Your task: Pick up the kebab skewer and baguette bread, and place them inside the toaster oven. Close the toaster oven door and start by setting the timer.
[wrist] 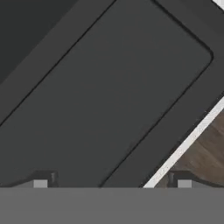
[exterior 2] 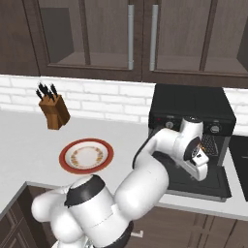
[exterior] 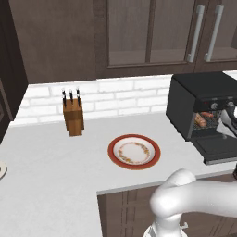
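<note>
Open wide and holding nothing, my gripper [wrist: 112,186] hung just above the flat-lying oven door [wrist: 109,96]. Stiff, smooth, bottom-hinged; I judged its free front edge, nearest me, the best place to lift from beneath.

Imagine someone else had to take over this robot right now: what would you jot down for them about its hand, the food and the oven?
Gripper: open, holding nothing, looking down at the lowered toaster oven door.
Toaster oven: door hanging open and flat. Food sits on the rack inside; the left base view shows reddish-brown pieces there, too small to tell skewer from bread.
Plate: on the counter with no food on it.
Done: the food appears to be off the plate and in the oven.
Left: swing the door up and shut, then set the timer with a knob on the front panel.
</note>
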Motion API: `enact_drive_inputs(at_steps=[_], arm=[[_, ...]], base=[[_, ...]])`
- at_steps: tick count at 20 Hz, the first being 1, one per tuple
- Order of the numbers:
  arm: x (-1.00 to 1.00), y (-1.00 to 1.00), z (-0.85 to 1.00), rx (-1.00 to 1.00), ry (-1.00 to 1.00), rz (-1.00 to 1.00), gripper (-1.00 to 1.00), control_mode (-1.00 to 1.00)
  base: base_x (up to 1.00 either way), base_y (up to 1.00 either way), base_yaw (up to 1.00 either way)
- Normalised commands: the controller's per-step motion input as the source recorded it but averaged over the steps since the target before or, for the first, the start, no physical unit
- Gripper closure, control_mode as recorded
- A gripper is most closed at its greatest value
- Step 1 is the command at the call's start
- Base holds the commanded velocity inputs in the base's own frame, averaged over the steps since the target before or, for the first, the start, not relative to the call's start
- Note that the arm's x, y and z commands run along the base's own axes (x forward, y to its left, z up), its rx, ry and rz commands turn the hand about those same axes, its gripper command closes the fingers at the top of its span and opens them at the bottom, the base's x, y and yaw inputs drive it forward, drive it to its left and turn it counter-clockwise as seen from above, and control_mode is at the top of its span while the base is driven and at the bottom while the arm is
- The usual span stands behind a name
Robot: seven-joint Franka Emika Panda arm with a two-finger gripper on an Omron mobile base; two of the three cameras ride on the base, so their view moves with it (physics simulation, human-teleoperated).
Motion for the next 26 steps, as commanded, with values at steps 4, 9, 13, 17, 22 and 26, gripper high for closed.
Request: enact_drive_inputs(at_steps=[4,9,13,17,22,26], arm=[[-1.0,0.21,0.02,-0.02,0.0,0.29,-1.0,-1.0],[-0.83,0.45,-0.06,0.0,0.01,0.36,-1.0,-1.0],[-0.07,0.37,-0.02,0.0,0.11,0.29,-1.0,-1.0],[0.01,0.19,-0.2,0.0,0.18,0.28,-1.0,-1.0],[-0.06,0.17,-0.35,0.0,0.06,0.2,-1.0,-1.0],[0.0,0.01,-0.14,0.02,0.02,0.07,-1.0,-1.0]], base=[[0.0,0.0,0.0],[0.0,0.0,0.0],[0.0,0.0,0.0],[0.0,0.0,0.0],[0.0,0.0,0.0],[0.0,0.0,0.0]])
